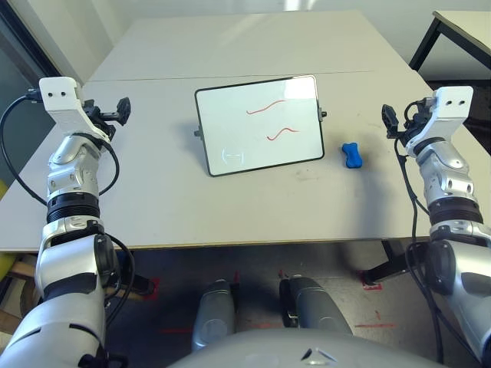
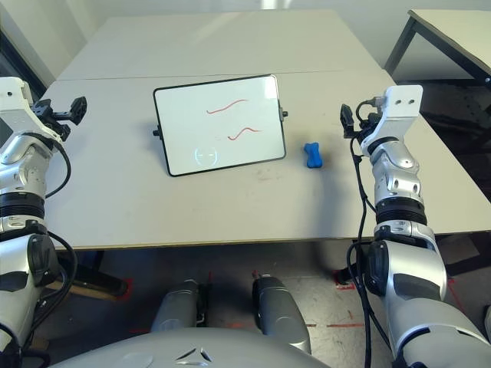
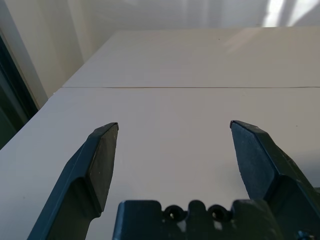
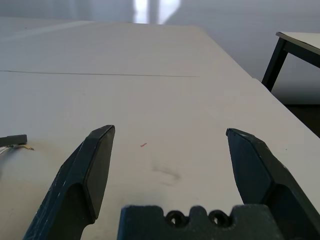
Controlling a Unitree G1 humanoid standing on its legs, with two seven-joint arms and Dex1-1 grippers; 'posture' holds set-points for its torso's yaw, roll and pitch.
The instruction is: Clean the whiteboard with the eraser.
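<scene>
The whiteboard (image 1: pixel 259 126) lies slightly turned in the middle of the table, with two red squiggles (image 1: pixel 266 107) and a faint bluish mark (image 1: pixel 232 156) near its front left corner. Just right of it, the blue bone-shaped eraser (image 1: pixel 353 155) rests on the table, apart from the board. My left gripper (image 1: pixel 121 111) hovers at the far left, well away from the board, and its fingers (image 3: pixel 102 150) stand open and empty. Right of the eraser and a little beyond it, my right gripper (image 1: pixel 390 119) is open too, holding nothing (image 4: pixel 170 131).
The grey table (image 1: pixel 192 207) is two tops joined by a seam (image 1: pixel 230 77) behind the board. Its front edge (image 1: pixel 230 245) runs near my body. A second table (image 1: pixel 460 31) stands off to the back right. A faint smudge (image 4: pixel 167 174) marks the surface.
</scene>
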